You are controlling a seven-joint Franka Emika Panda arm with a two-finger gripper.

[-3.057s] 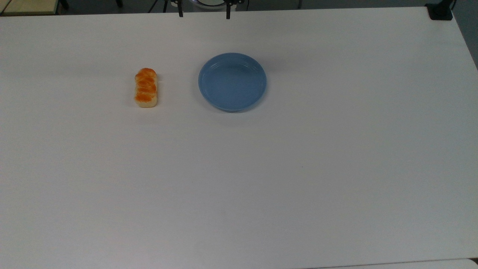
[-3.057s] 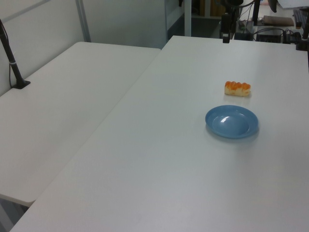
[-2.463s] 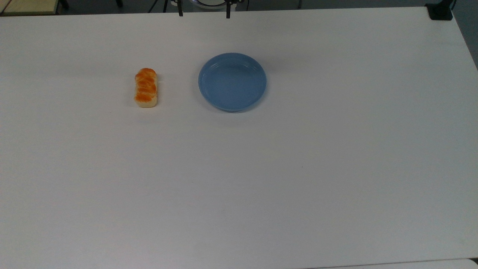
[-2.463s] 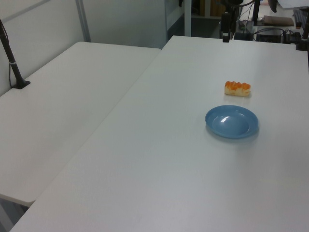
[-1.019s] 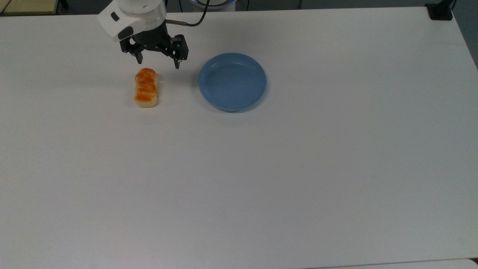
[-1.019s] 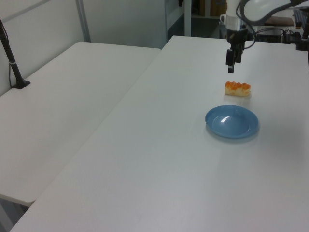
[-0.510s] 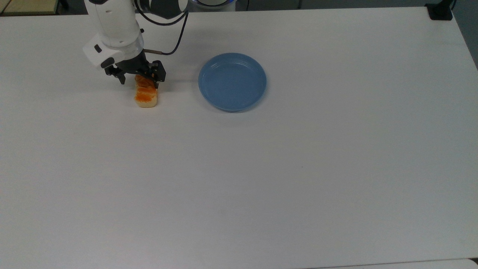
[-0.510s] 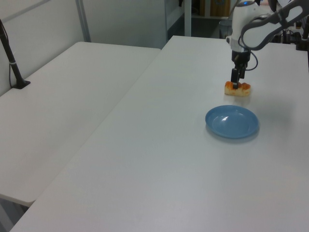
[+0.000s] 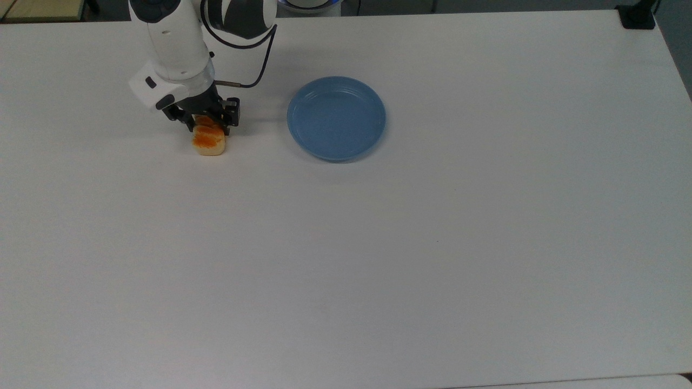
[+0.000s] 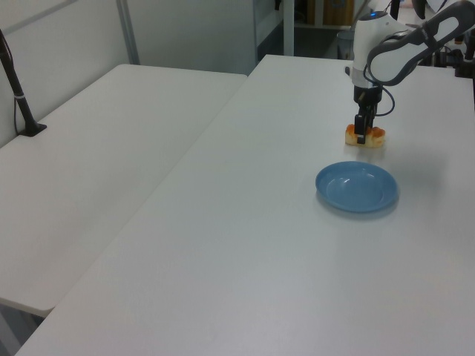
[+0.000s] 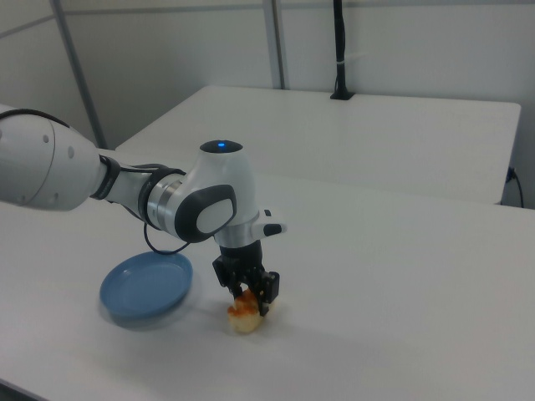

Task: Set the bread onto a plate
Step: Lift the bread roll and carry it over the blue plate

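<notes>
Bread lies between the fingers

Arm: white with dark joints, reaching in from the right view's left, wrist pointing down; a blue light glows on top of the rounded joint.
Gripper: black fingers lowered over the bread, one on each side of it; whether they press it cannot be told.
Bread: directly under the gripper, on the table, orange-brown top and pale side partly showing between and below the fingers.
Plate: blue, nothing on it, to the right view's left of the gripper, near but apart from the bread.
Table: white, beneath the gripper.
Second table: white, well behind the gripper.
Black post: upright on the second table's far edge.
</notes>
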